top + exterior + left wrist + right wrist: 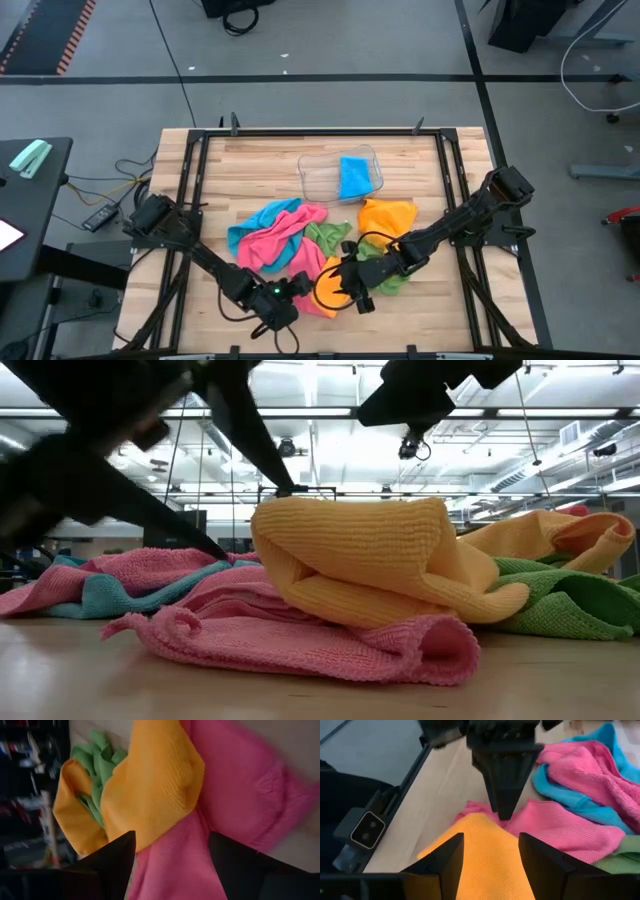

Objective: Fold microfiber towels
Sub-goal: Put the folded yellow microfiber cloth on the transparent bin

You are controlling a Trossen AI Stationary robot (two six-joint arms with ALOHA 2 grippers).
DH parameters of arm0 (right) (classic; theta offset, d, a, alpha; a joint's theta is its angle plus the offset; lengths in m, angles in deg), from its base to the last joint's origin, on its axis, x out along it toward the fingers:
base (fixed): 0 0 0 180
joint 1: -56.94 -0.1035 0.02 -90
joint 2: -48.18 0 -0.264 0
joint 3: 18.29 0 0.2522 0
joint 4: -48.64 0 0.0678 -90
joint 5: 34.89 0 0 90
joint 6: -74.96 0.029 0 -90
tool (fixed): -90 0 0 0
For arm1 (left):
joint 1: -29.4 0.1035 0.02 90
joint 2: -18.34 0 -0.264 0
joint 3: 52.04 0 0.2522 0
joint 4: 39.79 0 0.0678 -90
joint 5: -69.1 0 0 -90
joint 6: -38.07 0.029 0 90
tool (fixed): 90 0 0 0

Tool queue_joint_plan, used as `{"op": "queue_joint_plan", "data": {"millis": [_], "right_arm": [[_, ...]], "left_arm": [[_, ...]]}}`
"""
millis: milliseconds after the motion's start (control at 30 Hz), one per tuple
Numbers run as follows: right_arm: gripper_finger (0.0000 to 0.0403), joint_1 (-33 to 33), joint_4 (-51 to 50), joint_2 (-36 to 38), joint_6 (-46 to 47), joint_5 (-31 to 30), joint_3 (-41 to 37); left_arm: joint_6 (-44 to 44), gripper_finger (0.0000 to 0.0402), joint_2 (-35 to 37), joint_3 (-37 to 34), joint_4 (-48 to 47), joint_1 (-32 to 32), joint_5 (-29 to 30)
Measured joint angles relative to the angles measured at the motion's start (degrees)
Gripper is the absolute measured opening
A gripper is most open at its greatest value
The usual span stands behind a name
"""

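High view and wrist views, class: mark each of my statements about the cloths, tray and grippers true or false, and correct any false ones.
1. The clear plastic tray holds a folded blue microfiber towel. True.
2. The left gripper is open over the pink microfiber towel. True.
3. The orange microfiber towel lies inside the tray. False: it lies on the wooden table, between the right gripper fingers.
4. The green microfiber towel hangs off the table. False: it sits in the pile.

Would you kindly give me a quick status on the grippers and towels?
Left gripper open over pink towel. Right gripper open astride orange towel, near table's front. Towels unfolded, heaped together. Blue towel in tray.
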Motion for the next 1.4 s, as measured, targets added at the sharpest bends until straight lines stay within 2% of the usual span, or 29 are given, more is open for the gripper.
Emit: {"op": "queue_joint_plan", "data": {"millis": [300,533,767,933,1200,1400], "right_arm": [[0.0198,-2.4,-4.9,0.0,2.5,-3.9,0.0],[0.0198,-3.2,-7.7,0.0,4.0,-5.4,0.0],[0.0198,-4.2,-12.8,3.5,6.7,-7.0,-0.1],[0.0198,-5.9,-15.5,6.9,7.5,-11.1,-0.1],[0.0198,-6.7,-15.5,6.4,8.6,-13.4,0.0],[0.0198,-6.7,-15.6,4.4,10.4,-13.4,-0.1]], "left_arm": [[12.2,0.0258,-3.1,0.0,9.6,3.8,-0.8],[12.4,0.0244,-3.1,0.0,16.5,6.9,-8.1],[10.8,0.0222,-3.1,0.0,17.6,8.7,-20.5],[10.2,0.0207,-3.0,0.0,24.6,7.6,-21.0],[6.6,0.0192,-3.0,0.0,22.5,9.4,-20.9],[21.3,0.0198,-3.0,0.0,20.9,9.7,-21.3]]}}
